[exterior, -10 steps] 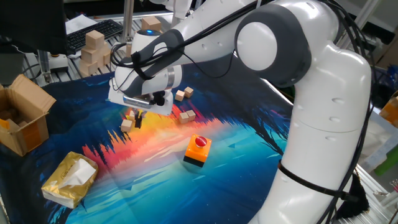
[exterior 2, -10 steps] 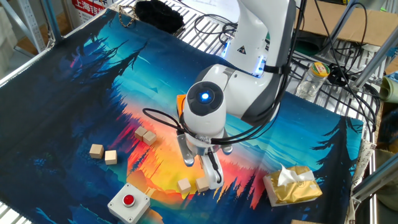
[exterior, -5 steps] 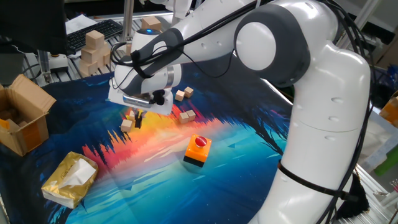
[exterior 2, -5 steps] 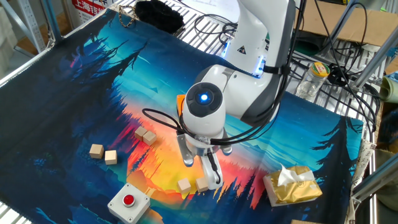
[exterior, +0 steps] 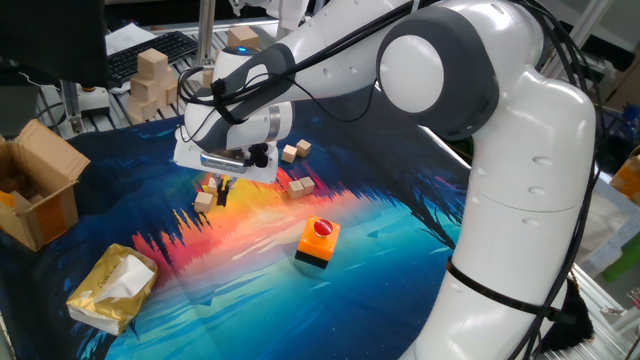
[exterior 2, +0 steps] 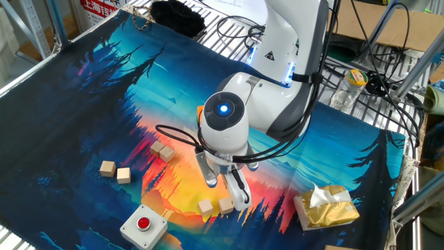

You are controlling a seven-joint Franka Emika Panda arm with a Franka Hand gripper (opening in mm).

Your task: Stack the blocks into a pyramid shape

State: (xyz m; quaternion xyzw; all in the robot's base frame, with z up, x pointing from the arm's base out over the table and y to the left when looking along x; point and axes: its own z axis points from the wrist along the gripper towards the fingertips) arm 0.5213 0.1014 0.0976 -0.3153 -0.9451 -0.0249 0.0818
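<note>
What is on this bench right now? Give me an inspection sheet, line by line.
Surface: printed mat, flat.
Job's things: six small cubes in three pairs, none stacked.
Clutter: white button box, orange button box, gold tissue pack, cardboard box.
Grippers: gripper low over the cube pair; grip unclear.
Cables: black leads behind the arm.
Surroundings: large wooden blocks, keyboard.
</note>
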